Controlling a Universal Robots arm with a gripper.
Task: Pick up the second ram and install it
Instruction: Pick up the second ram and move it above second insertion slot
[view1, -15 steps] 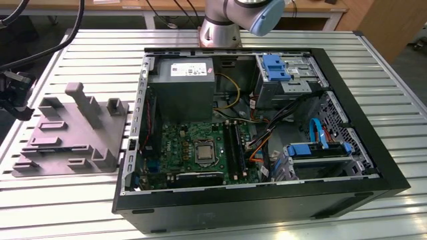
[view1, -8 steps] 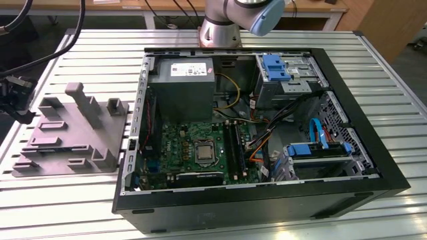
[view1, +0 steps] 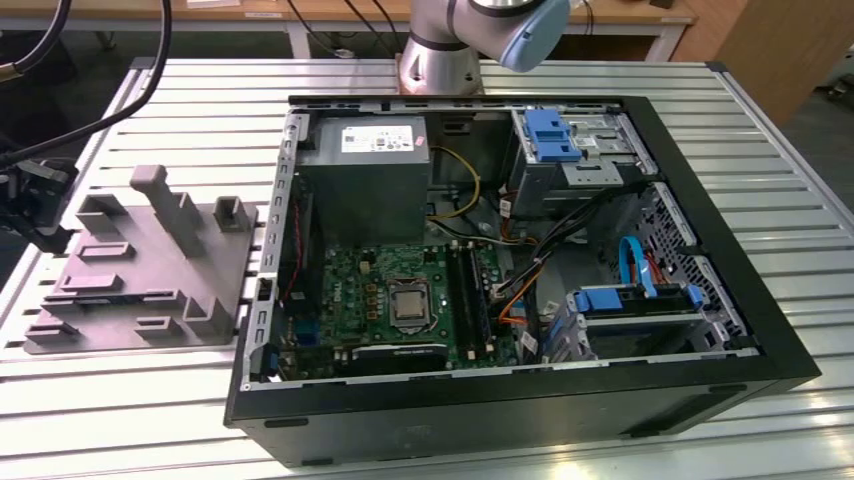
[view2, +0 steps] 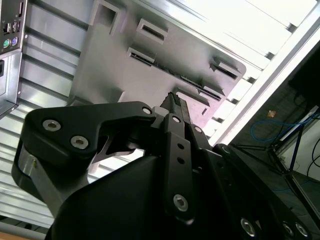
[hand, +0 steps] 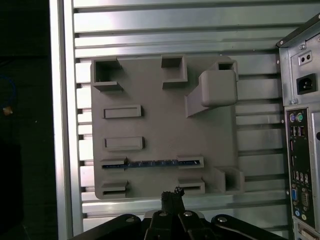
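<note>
The second ram (hand: 150, 163), a thin blue-green stick, stands on edge in a slot of the grey plastic block (hand: 150, 90). My gripper (hand: 172, 194) hangs above the block's edge, a short way off the stick and not touching it. Its black fingers are shut together with nothing between them. In the second wrist view the gripper (view2: 174, 101) shows from behind, pointing down at the same block (view2: 110, 60). In the exterior view the block (view1: 134, 270) lies on the table to the left of the open computer case (view1: 507, 250), whose motherboard (view1: 387, 290) has long black memory slots (view1: 467, 290).
The case holds a grey power supply (view1: 367, 150), blue drive brackets (view1: 554, 135) and loose cables (view1: 534, 260). Its rear port panel (hand: 300, 150) sits close beside the block. The block has one tall upright post (view1: 167, 200). The slatted metal table (view1: 120, 400) ends near the block's far side.
</note>
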